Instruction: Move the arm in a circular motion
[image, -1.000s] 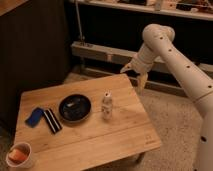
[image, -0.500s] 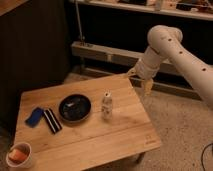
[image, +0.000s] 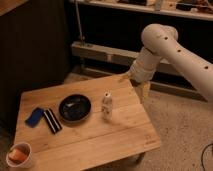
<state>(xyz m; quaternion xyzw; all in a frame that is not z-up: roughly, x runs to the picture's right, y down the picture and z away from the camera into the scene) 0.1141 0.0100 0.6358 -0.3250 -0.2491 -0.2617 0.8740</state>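
My arm (image: 172, 47) reaches in from the upper right. My tool (image: 143, 90) hangs mid-frame beside the bench (image: 110, 140); it is open. I judge the circle unfinished.

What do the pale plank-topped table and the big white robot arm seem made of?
Pale plank-topped table: likely matte wood, with visible seams and grain. Big white robot arm: smooth plastic or painted metal, unclear which; soft sheen, small dark dots. Its tan gripper hangs beside the table's far right edge.
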